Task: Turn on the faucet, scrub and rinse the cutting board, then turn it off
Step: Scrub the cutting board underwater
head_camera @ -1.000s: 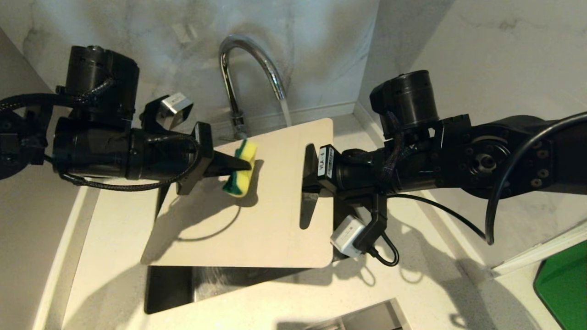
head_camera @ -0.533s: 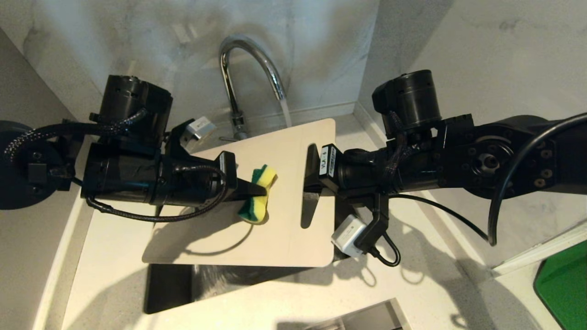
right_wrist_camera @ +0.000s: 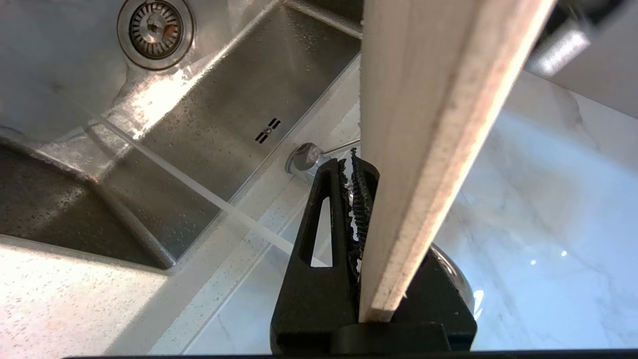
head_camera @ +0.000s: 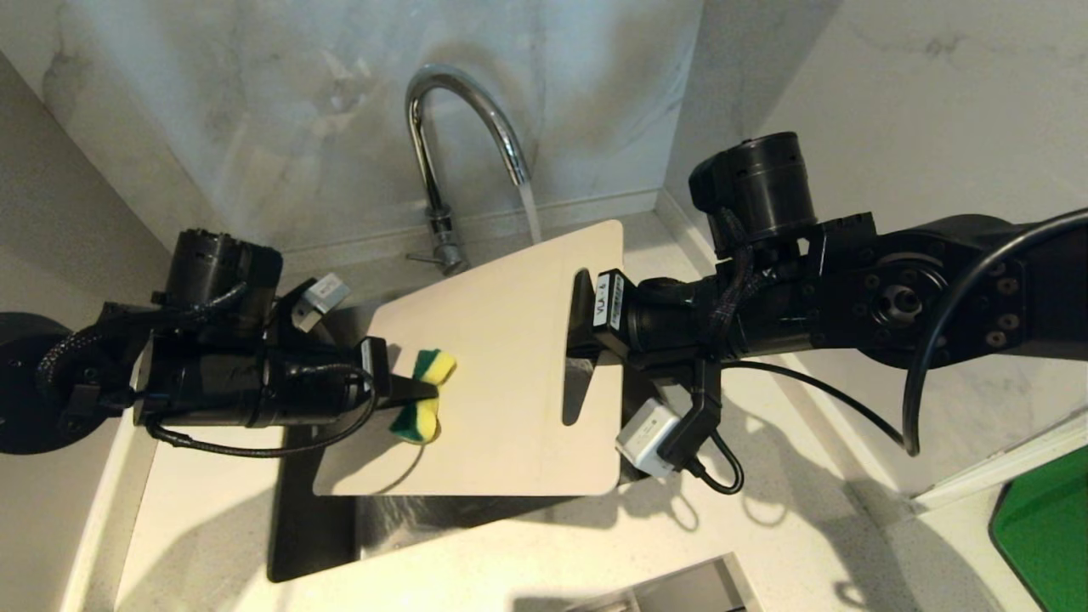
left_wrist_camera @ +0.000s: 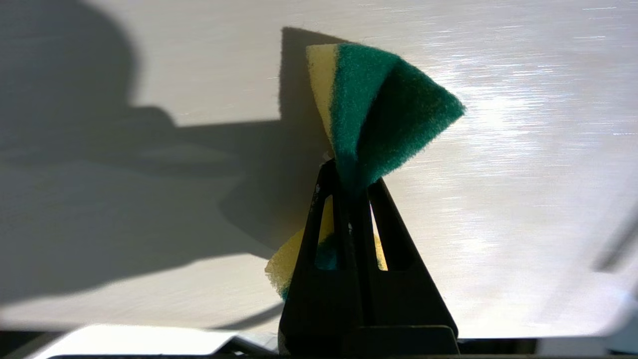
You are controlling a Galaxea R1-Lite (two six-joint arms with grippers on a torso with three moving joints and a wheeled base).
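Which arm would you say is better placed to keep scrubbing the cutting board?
Left: the left gripper pinches the sponge against the cutting board, while the right gripper holds its edge.

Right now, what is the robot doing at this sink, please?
It is scrubbing a cutting board over the sink. The right gripper is shut on the board's right edge and holds it above the basin. The left gripper is shut on a yellow-green sponge, at the board's left part. The faucet is running; water falls behind the board's far edge.
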